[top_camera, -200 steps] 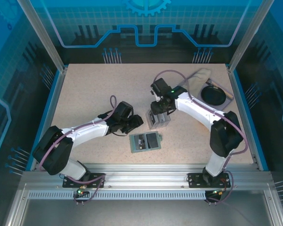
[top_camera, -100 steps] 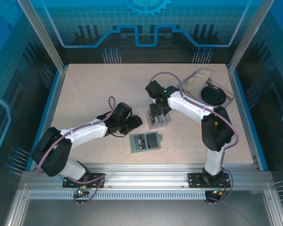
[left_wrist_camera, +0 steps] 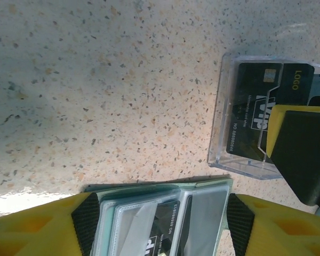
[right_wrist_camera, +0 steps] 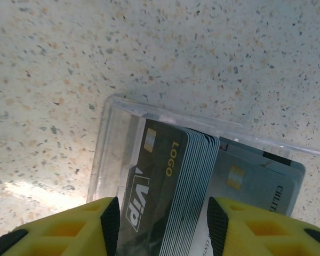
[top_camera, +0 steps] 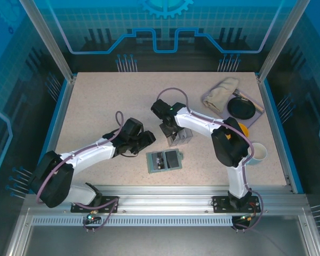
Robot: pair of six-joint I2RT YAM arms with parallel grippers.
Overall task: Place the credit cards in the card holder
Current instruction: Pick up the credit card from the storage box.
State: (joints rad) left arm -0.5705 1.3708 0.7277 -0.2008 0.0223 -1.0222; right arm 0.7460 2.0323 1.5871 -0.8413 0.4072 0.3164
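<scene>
Grey-green card holder [top_camera: 164,159], lying open and flat on the near side of the clear box [right_wrist_camera: 117,144]. It looks soft, and I'd expect it to sag if lifted by a corner.

And the left gripper [left_wrist_camera: 162,221]?

It's just left of the box, jaws wide apart with nothing in them. From its own camera the holder shows between its fingers. My guess is it's there to steady the holder.

Where are the credit cards [right_wrist_camera: 170,202]?

They're inside the box in a tight stack, a black one with gold lettering on top and a greyer card showing past it. They look thin, stiff, slick and light. I'd take them by the long edges, since the flat faces would likely slide apart.

Has the right gripper [right_wrist_camera: 163,224] got them?

Its pads sit either side of the stack, right at the edges. I cannot tell whether they are squeezing.

Is anything in the way?

Mostly the box walls, which crowd the fingers. The box itself may skid on the speckled table [top_camera: 106,101]. Off to the box's right, well apart, stands a pale cup [top_camera: 257,153]. Farther back are a black dish [top_camera: 242,108] and a crumpled beige cloth [top_camera: 222,92]. None of them lies between the box and the holder.
</scene>
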